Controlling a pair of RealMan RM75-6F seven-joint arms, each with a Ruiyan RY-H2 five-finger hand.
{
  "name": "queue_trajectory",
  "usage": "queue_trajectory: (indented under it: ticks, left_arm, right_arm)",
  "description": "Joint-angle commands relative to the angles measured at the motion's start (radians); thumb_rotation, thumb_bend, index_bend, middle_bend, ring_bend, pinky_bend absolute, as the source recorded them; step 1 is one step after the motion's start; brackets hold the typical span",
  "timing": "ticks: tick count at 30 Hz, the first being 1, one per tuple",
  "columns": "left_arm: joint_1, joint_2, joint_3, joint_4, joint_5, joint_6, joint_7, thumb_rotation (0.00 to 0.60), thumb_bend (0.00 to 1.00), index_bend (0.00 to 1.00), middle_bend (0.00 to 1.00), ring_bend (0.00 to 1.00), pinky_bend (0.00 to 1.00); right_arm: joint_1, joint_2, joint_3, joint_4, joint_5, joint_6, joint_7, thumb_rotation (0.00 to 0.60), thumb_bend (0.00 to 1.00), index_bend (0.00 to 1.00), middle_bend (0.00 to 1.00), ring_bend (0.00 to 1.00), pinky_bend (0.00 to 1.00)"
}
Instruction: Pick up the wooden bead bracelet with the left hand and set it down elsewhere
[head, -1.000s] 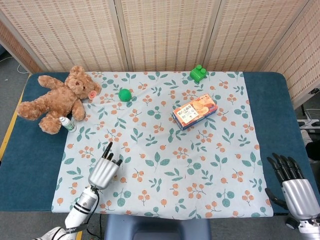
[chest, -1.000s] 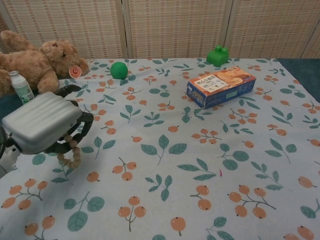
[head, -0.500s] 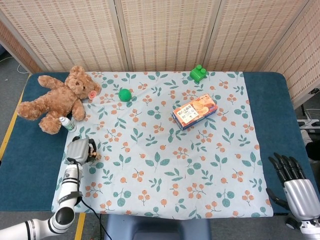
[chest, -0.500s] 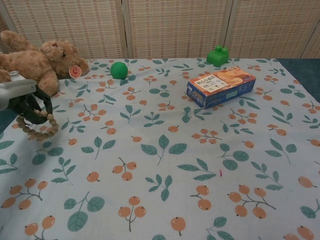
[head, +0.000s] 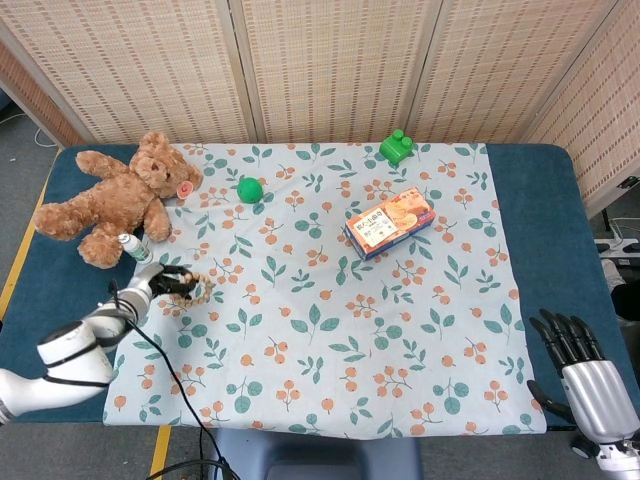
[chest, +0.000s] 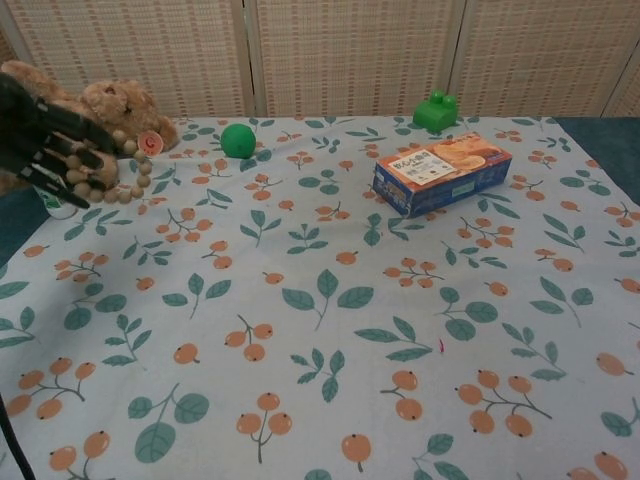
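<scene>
Bracelet: wooden bead bracelet (head: 192, 289) of round tan beads, which I see looped through the dark fingers (chest: 62, 150) of my left hand; in the chest view its beads (chest: 128, 172) hang in an arc off the fingertips, in front of the bear.
Left hand: black-fingered left hand (head: 165, 283) reaching in from the left table edge over the left part of the cloth; its fingers are curled partly around the bracelet and hold it, and I cannot tell from either view whether the beads touch the cloth.
Right hand: silver-backed right hand (head: 578, 362) at the lower right corner of the head view, beyond the cloth; its black fingers are extended and spread, with nothing in them.
Bear: brown plush teddy bear (head: 118, 197) lying at the far left, partly on the blue table.
Bottle: small white bottle with a green label (head: 133, 247), just beside the bear's leg and near my left hand.
Ball: green ball (head: 250, 189) on the far part of the cloth, right of the bear's head.
Block: green toy block (head: 396, 147) near the far edge.
Box: orange and blue snack box (head: 389, 223) lying flat, right of centre.
Cloth: pale tablecloth printed with leaves and orange berries (head: 340, 330), spread over the blue table (head: 545, 220).
</scene>
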Motion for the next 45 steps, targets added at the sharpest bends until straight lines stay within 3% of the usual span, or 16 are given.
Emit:
queue_trajectory:
  ticks: [1, 3, 6, 9, 12, 13, 15, 19, 23, 25, 34, 38, 43, 45]
  left_arm:
    - [0.012, 0.041, -0.097, 0.042, -0.060, -0.078, -0.155, 0.363, 1.00, 0.62, 0.72, 0.44, 0.11]
    - [0.066, 0.051, -0.146, 0.029, -0.062, -0.142, -0.250, 0.284, 1.00, 0.60, 0.70, 0.44, 0.11]
    - [0.125, 0.061, -0.140, 0.015, -0.033, -0.224, -0.290, 0.228, 1.00, 0.59, 0.68, 0.44, 0.11]
    - [0.195, 0.060, -0.120, 0.020, 0.017, -0.358, -0.339, 0.266, 1.00, 0.59, 0.68, 0.43, 0.10]
    - [0.261, 0.036, -0.098, 0.057, 0.108, -0.528, -0.406, 0.352, 1.00, 0.60, 0.68, 0.42, 0.09]
    - [0.282, 0.026, -0.082, 0.078, 0.156, -0.582, -0.429, 0.339, 1.00, 0.59, 0.68, 0.41, 0.09]
    - [0.303, 0.009, -0.065, 0.109, 0.251, -0.638, -0.456, 0.280, 0.97, 0.57, 0.68, 0.41, 0.09]
    - [0.326, -0.037, -0.047, 0.142, 0.482, -0.680, -0.508, 0.193, 0.79, 0.49, 0.63, 0.36, 0.08]
    - [0.337, -0.056, -0.012, 0.153, 0.624, -0.689, -0.584, 0.044, 0.61, 0.47, 0.59, 0.33, 0.08]
    - [0.338, -0.067, 0.005, 0.165, 0.687, -0.686, -0.628, 0.005, 0.56, 0.47, 0.58, 0.33, 0.08]
    - [0.319, -0.064, 0.058, 0.199, 0.858, -0.722, -0.828, 0.011, 0.53, 0.47, 0.58, 0.33, 0.08]
    - [0.301, -0.054, 0.088, 0.202, 0.929, -0.717, -0.888, 0.074, 0.49, 0.55, 0.58, 0.33, 0.08]
    - [0.270, -0.031, 0.140, 0.196, 0.974, -0.692, -0.979, 0.102, 0.49, 0.65, 0.62, 0.33, 0.09]
    - [0.258, -0.022, 0.160, 0.192, 0.990, -0.686, -1.004, 0.156, 0.49, 0.66, 0.63, 0.33, 0.09]
  right_arm:
    - [0.000, 0.001, -0.002, 0.001, -0.003, 0.000, 0.003, 0.600, 0.20, 0.00, 0.00, 0.00, 0.00]
    - [0.000, 0.002, -0.005, 0.000, -0.009, 0.000, 0.002, 0.600, 0.20, 0.00, 0.00, 0.00, 0.00]
    - [-0.002, 0.003, -0.007, 0.000, -0.014, 0.005, 0.005, 0.600, 0.20, 0.00, 0.00, 0.00, 0.00]
    - [-0.005, 0.005, -0.008, 0.000, -0.016, 0.010, 0.009, 0.600, 0.20, 0.00, 0.00, 0.00, 0.00]
    - [-0.005, 0.006, -0.009, 0.001, -0.018, 0.011, 0.012, 0.600, 0.20, 0.00, 0.00, 0.00, 0.00]
    - [-0.005, 0.006, -0.010, 0.001, -0.018, 0.009, 0.011, 0.600, 0.20, 0.00, 0.00, 0.00, 0.00]
    - [-0.004, 0.005, -0.011, 0.001, -0.018, 0.006, 0.011, 0.600, 0.20, 0.00, 0.00, 0.00, 0.00]
    - [-0.002, 0.003, -0.010, 0.000, -0.015, 0.000, 0.004, 0.600, 0.20, 0.00, 0.00, 0.00, 0.00]
    - [0.001, -0.002, -0.009, -0.002, -0.009, -0.011, -0.007, 0.600, 0.20, 0.00, 0.00, 0.00, 0.00]
    - [0.002, -0.004, -0.010, -0.004, -0.009, -0.016, -0.011, 0.600, 0.20, 0.00, 0.00, 0.00, 0.00]
    - [0.001, -0.005, -0.009, -0.006, -0.005, -0.015, -0.015, 0.600, 0.20, 0.00, 0.00, 0.00, 0.00]
    - [0.001, -0.005, -0.009, -0.005, -0.006, -0.015, -0.016, 0.600, 0.20, 0.00, 0.00, 0.00, 0.00]
    - [0.000, -0.005, -0.009, -0.006, -0.005, -0.013, -0.016, 0.600, 0.20, 0.00, 0.00, 0.00, 0.00]
    - [0.000, -0.005, -0.009, -0.006, -0.006, -0.013, -0.017, 0.600, 0.20, 0.00, 0.00, 0.00, 0.00]
